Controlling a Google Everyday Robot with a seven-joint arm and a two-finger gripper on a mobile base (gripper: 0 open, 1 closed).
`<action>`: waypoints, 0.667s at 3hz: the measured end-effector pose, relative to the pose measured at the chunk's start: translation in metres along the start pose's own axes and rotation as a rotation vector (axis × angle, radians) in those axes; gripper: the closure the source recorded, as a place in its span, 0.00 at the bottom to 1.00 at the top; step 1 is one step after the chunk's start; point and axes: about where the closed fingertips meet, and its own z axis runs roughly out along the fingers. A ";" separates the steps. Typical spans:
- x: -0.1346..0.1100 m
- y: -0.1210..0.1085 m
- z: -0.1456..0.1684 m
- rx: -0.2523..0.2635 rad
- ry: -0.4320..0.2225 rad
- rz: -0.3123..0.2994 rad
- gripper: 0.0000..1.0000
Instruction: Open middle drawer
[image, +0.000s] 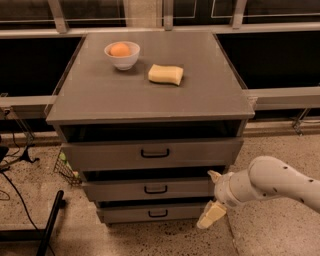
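Looking down over the gray tabletop (150, 100), you have the middle drawer (115, 191) under its front edge, between the top drawer (110, 155) and the bottom drawer (125, 215). Its front sits a little farther back than the top drawer's, with a dark gap above it, and its small black handle (155, 189) is at the middle of the front.

Your gripper (211, 197) is low, below the tabletop's front right corner, just beside the right end of the middle drawer's front. It is spread wide and holds nothing: one of the fingers (210, 215) points down toward the floor and the other reaches up near the drawer's top right corner. The white arm (280, 182) comes in from the right.

Near the far left corner stands a white bowl (122, 62) holding an orange (120, 49). A yellow sponge (166, 74) lies just right of it.
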 end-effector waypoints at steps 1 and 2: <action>0.001 -0.009 0.030 -0.005 -0.043 -0.012 0.00; 0.001 -0.016 0.046 -0.004 -0.065 -0.019 0.00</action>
